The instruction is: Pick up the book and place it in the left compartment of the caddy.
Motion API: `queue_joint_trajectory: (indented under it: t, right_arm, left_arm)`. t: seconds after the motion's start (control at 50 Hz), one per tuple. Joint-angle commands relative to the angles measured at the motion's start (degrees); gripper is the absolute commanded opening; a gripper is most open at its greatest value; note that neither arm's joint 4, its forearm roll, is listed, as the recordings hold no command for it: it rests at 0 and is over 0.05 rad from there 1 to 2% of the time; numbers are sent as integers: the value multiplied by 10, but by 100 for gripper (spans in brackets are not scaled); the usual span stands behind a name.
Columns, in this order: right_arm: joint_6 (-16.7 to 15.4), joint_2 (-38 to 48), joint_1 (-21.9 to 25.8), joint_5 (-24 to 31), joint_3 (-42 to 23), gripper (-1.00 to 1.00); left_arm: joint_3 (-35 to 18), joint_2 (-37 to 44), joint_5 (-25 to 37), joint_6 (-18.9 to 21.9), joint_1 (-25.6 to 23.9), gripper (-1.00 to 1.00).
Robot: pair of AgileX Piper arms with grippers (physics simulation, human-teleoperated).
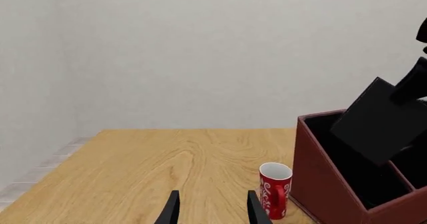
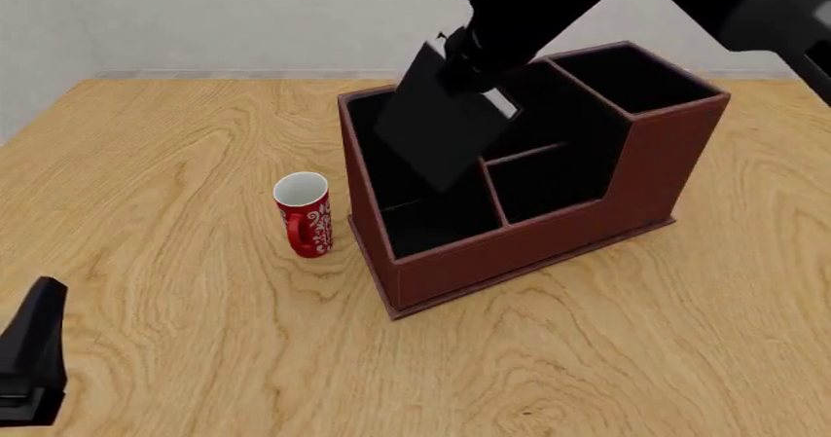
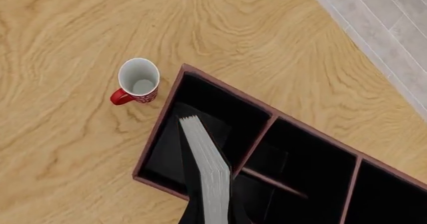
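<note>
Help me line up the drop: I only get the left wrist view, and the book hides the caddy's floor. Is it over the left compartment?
Observer: Yes. In the right wrist view the book, white page edges up, hangs over the left compartment.
Operator: Is it inside?
Observer: The front view shows it tilted, its lower corner overlapping that opening of the caddy. I cannot tell how deep it is.
Operator: Is the mug in the way?
Observer: No. From above, bare table shows between the red mug and the caddy's wall.
</note>
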Motion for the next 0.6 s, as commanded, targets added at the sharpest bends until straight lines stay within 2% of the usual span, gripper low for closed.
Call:
queue_joint_trajectory:
  t: [0.02,0.6]
  right_arm:
    - [23,19,2,0,-16,-100]
    - [29,52,-4,0,-14,-100]
  left_arm:
    - [14,0,-12,0,0,100]
    - [4,0,1,2,-5,100]
